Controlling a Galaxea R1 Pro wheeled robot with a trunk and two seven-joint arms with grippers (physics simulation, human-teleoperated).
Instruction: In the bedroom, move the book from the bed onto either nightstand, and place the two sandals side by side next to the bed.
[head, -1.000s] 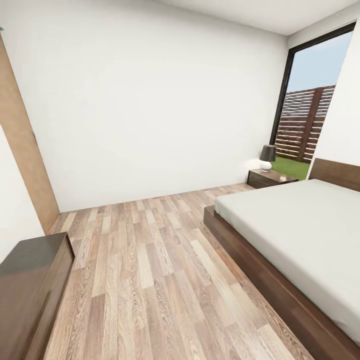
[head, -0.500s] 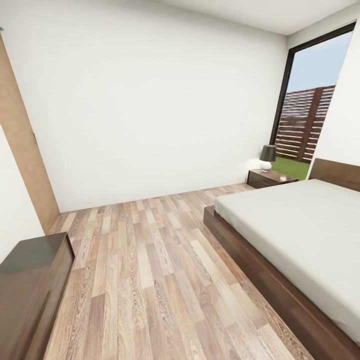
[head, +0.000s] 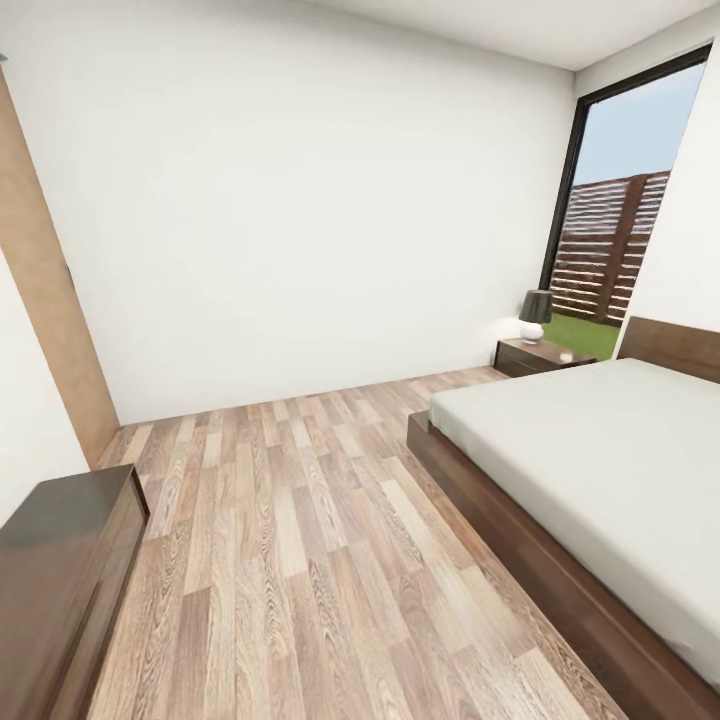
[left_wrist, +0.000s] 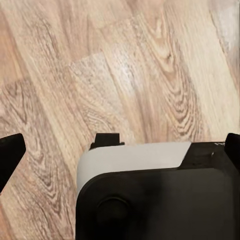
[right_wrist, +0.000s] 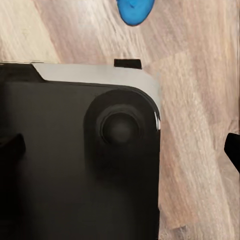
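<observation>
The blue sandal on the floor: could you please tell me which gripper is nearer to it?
Right, as far as these views tell. The right wrist view shows the blue sandal on the wood floor just past the robot's base. The left wrist view shows floor planks and the base, no sandal.

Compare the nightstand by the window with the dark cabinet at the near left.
The nightstand stands far off beside the bed, near its headboard; the cabinet stands close, across the floor from the bed. The nightstand carries a lamp; the cabinet's glossy top is bare where it shows. Both are low, boxy and dark brown wood.
</observation>
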